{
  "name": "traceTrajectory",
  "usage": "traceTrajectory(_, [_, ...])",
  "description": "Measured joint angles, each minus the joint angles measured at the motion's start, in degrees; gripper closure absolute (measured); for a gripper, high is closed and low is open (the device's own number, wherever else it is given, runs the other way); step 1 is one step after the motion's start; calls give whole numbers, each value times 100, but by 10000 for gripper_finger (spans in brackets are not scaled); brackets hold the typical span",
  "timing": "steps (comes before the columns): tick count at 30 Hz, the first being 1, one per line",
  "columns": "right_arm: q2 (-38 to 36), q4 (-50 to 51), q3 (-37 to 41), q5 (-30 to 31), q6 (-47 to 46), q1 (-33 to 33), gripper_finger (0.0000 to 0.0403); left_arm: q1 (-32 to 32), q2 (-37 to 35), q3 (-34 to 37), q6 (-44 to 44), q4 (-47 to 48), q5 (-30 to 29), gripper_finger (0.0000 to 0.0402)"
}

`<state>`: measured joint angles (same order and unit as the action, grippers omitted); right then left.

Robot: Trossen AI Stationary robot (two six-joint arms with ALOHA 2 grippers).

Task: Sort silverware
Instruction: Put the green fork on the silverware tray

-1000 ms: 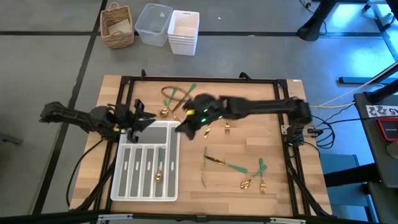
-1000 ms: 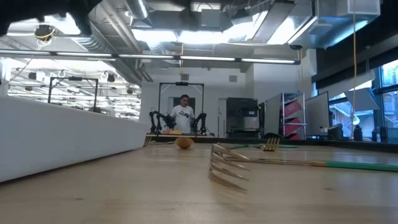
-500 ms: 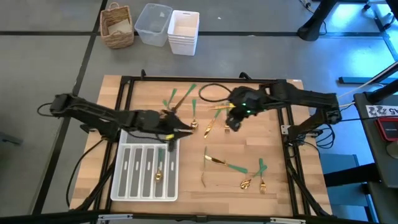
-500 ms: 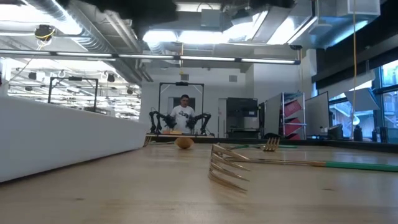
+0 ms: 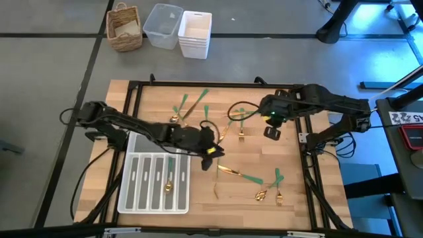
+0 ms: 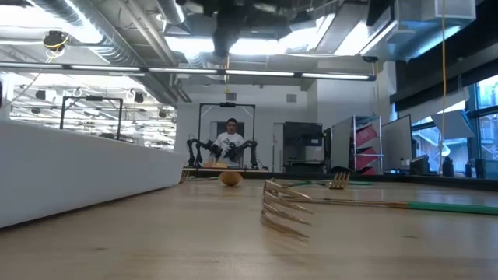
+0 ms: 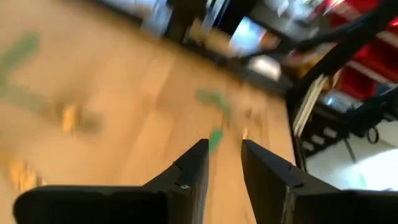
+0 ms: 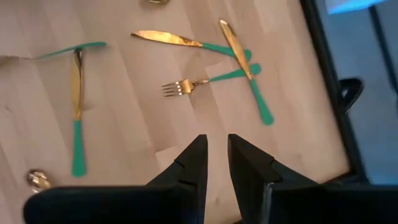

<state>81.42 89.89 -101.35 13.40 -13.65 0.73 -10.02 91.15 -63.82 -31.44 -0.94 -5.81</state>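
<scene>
Swinging out across the wooden table [image 5: 291, 172] since a second ago, the left gripper [image 5: 213, 151] has left the head of the white compartmented plastic tray [image 5: 132, 198] and now hangs just off the tray's far corner, near the middle of the table, while the right gripper [image 5: 272, 129] has pulled back from the centre toward the right edge of the black frame [image 5: 198, 85]. Seen past the wrists, the left arm's two dark fingers [image 7: 193, 171] stand a narrow gap apart with nothing between them; the right arm's fingers [image 8: 194, 163] are likewise a little apart and empty.

Sorting looks to be at an early stage. A gold-headed, green-handled piece [image 5: 169, 182] lies in one tray slot; what else the tray holds is hard to make out. Most of the gold-and-green silverware [image 5: 244, 176] is spread loose on the wood: a cluster near the far edge [image 5: 192, 102], a few pieces beside the right gripper [image 5: 239, 125], and a group at the near right with a knife, spoon and fork. At table height, a gold fork [image 6: 284, 206] rests on the boards. A person [image 6: 230, 140] stands far off in the room behind.
</scene>
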Motion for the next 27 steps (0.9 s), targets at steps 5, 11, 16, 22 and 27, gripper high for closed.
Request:
traceTrajectory(5, [-482, 17, -1, 230, 109, 0, 338, -14, 584, -458, -1381, 779, 621, 314])
traceTrajectory(11, [-1262, 20, 184, 208, -154, 0, 338, -90, 1284, -641, -2227, 807, 1535, 314])
traceTrajectory(16, [-1900, 12, 723, 206, -520, 0, 338, -87, 1483, -643, -2928, 1080, 1818, 314])
traceTrajectory(22, [-2525, -7, 1615, 263, -912, 0, 338, -87, 1717, -648, -3336, 1207, 1725, 314])
traceTrajectory(27, [-2857, -139, 2300, 244, -1055, 0, 338, -98, 1935, -646, -3521, 1169, 1775, 314])
